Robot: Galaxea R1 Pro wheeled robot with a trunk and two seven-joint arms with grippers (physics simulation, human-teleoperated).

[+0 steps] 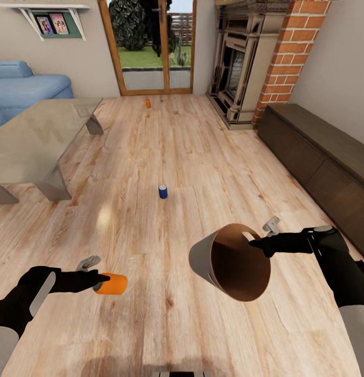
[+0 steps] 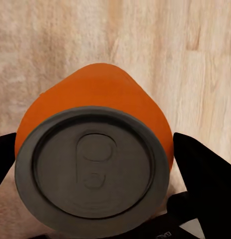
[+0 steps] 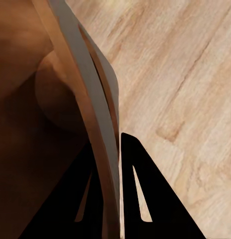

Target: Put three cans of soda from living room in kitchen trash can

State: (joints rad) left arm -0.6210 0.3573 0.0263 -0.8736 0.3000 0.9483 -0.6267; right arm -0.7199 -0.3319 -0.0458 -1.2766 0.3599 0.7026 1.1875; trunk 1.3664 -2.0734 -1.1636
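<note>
Orange can (image 1: 112, 284) sat pinched in the left gripper (image 1: 99, 283), lying on its side above the plank floor (image 1: 202, 157), grey top toward the arm! The left wrist view put that grey lid (image 2: 93, 172) right up close, a black finger (image 2: 207, 174) pressed against each flank of the can, jaws narrowed to the can's width. Over on the other side, the right gripper (image 1: 255, 242) had the bucket (image 1: 231, 262) by its rim, tilted so the brown inside faced the camera, grey outside turned toward the left arm. The right wrist view showed what the head view could not: the two fingers (image 3: 140, 199) nearly closed, with the thin wall of the bucket (image 3: 90, 114) squeezed between them, one inside, one outside.

Can and bucket hung apart, a stretch of bare floor between them. Further out on the planks stood a blue can (image 1: 163, 191), upright, and well beyond it a second orange can (image 1: 147, 103) stood near the glass doors (image 1: 150, 44). A glass-topped low table (image 1: 40, 136) sat on the left with a blue sofa (image 1: 24, 86) behind it; a brick fireplace (image 1: 255, 57) and a dark low cabinet (image 1: 318, 146) ran along the right wall.
</note>
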